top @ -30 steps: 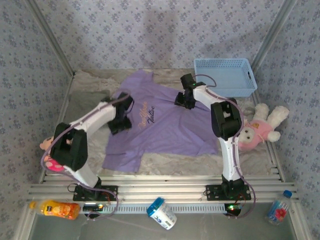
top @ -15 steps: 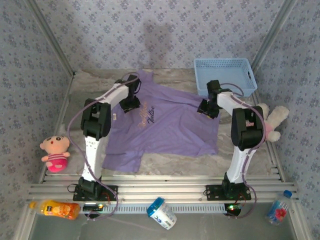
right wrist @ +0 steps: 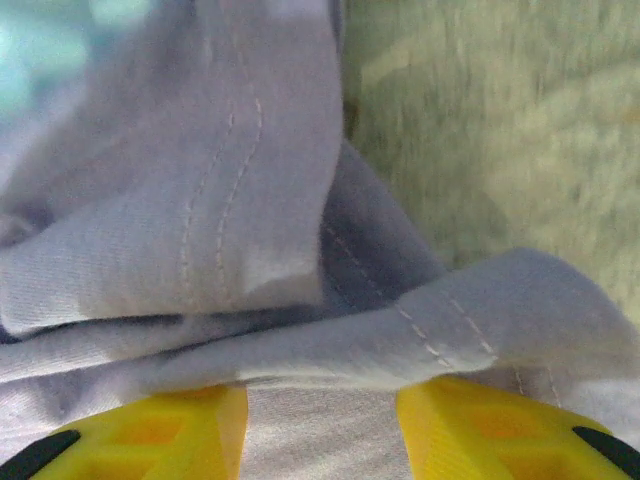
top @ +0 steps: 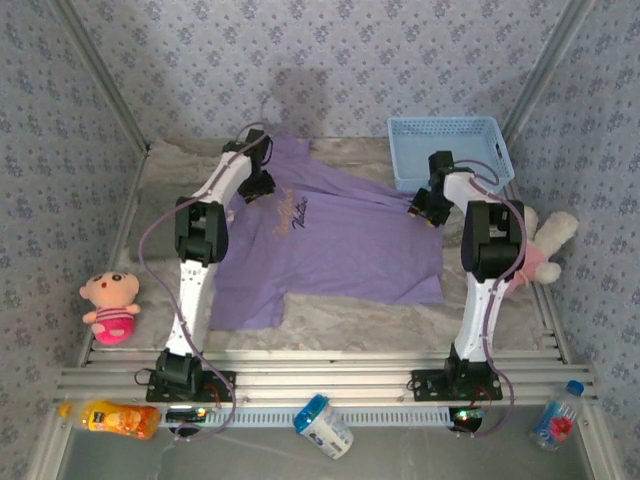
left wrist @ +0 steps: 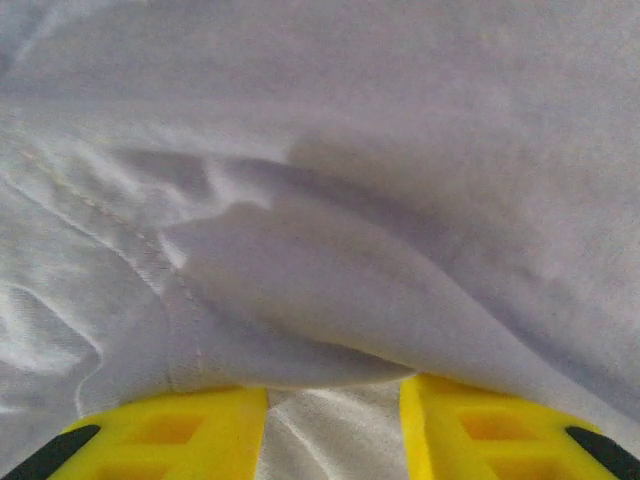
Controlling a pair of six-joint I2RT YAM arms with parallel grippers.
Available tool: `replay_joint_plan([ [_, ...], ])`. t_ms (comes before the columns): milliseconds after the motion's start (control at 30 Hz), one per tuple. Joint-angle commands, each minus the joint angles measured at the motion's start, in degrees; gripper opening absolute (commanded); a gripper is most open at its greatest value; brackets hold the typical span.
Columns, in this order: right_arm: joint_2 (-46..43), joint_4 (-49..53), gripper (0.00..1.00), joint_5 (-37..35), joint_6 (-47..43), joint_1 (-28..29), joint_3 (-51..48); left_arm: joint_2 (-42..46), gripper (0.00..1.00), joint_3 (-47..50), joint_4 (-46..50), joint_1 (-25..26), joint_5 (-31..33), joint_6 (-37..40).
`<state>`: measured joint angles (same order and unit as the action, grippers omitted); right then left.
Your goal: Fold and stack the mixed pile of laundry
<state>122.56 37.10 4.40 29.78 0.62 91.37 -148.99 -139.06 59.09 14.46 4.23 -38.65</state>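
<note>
Left gripper (left wrist: 335, 425) and right gripper (right wrist: 320, 430) each rest part open on cloth near the far edge of the purple T-shirt (top: 340, 250), seemingly stretching it flat across the table (top: 350, 322) for folding.

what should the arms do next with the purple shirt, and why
Probably draw the left gripper and right gripper slightly apart. Each seems to rest on the T-shirt near its far edge, with its jaws apart, and a raised crease runs between them while the near part lies flat.
</note>
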Motion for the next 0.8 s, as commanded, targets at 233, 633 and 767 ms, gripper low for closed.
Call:
replay_joint_plan([
  [233, 2.79, 0.98, 0.51, 2.89, -4.54, -0.64, 5.49, -5.46, 0.53, -15.14, 2.76, -2.06, -11.52, 3.32],
  [633, -22.08, 3.19, 0.57, -0.44, 0.13, 0.52, -17.51, 9.53, 1.00, -6.25, 4.44, 0.80, -12.27, 8.43],
  [767, -30.85, 6.37, 0.57, -3.33, 0.88, 3.35, -28.74, 15.91, 1.00, 3.03, 2.00, 3.85, -8.76, 9.21],
])
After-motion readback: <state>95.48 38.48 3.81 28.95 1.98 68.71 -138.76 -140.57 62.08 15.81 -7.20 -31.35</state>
